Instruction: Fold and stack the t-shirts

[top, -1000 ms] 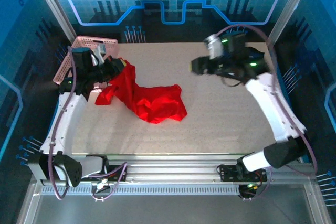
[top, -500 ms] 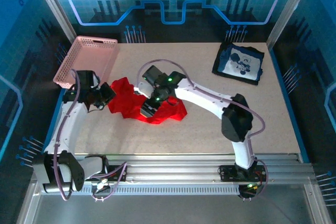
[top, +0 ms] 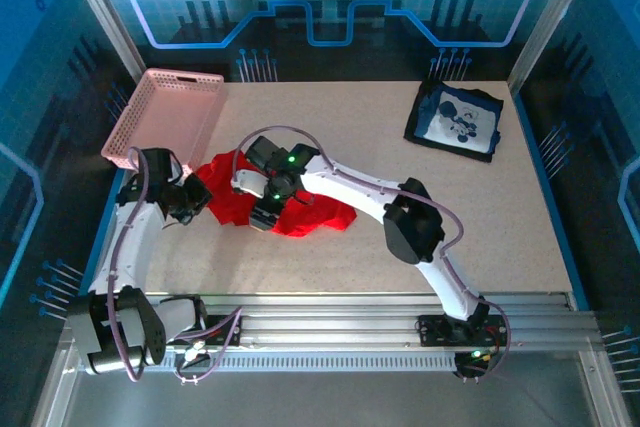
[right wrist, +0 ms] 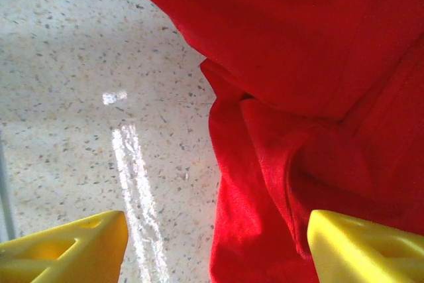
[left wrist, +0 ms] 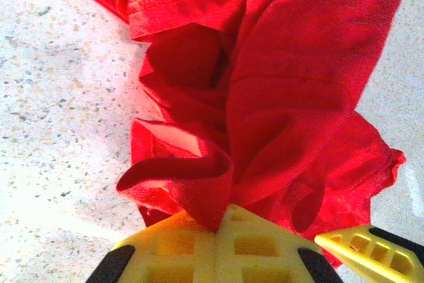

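**Ana:** Left gripper [top: 190, 199] is clamped on a bunched fold of the red shirt [top: 320, 215]. The cloth spills out from between its yellow fingers [left wrist: 212, 256]. And the other arm?

**Ben:** Right gripper [top: 262, 215] hangs close beside the left one with its jaws apart. One finger is over bare table [top: 350, 147], the other over the shirt's edge. It grips nothing.

**Ana:** What could go wrong from here?

**Ben:** The shirt lies crumpled in a heap under both tools, with layers folded over each other. Closing here would likely catch several layers instead of a single hem, and spreading would then drag a knot rather than flatten it. The two grippers are also near enough to bump. A hard pull apart could tug the fold out of the left pinch.

**Ana:** Where is the second shirt?

**Ben:** The navy shirt [top: 455, 122] lies folded flat with its graphic up. It is well apart from both grippers, beyond the right one and off to its right.

**Ana:** Any containers?

**Ben:** One, a pink lattice basket [top: 150, 122] just beyond the left gripper. From overhead its floor looks bare.
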